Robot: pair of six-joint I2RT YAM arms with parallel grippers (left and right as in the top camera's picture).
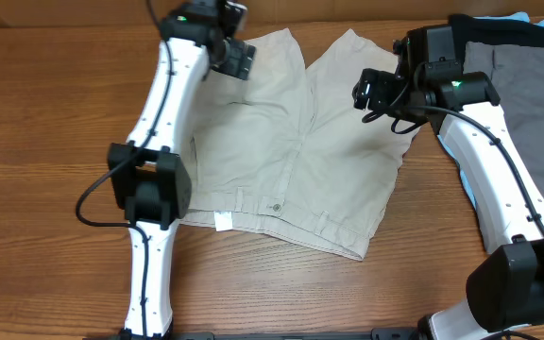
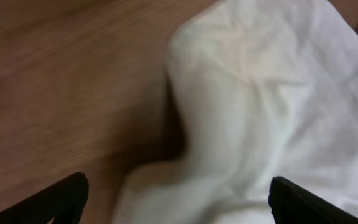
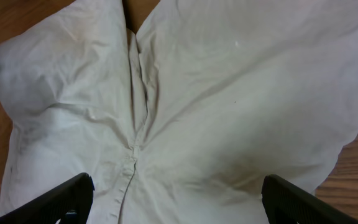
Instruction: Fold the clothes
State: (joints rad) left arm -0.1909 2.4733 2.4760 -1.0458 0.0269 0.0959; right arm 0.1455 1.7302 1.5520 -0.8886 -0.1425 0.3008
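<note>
1 pr shorts; left claw, right claw — 2, both prob. wide.

Readable text: none was found | label: small and white, seen at the waistband of the shorts in the overhead view, too small for any print to be made out (printed or blank cannot be told) | wrist views: no lettering or numbers could be read on the shorts.
</note>
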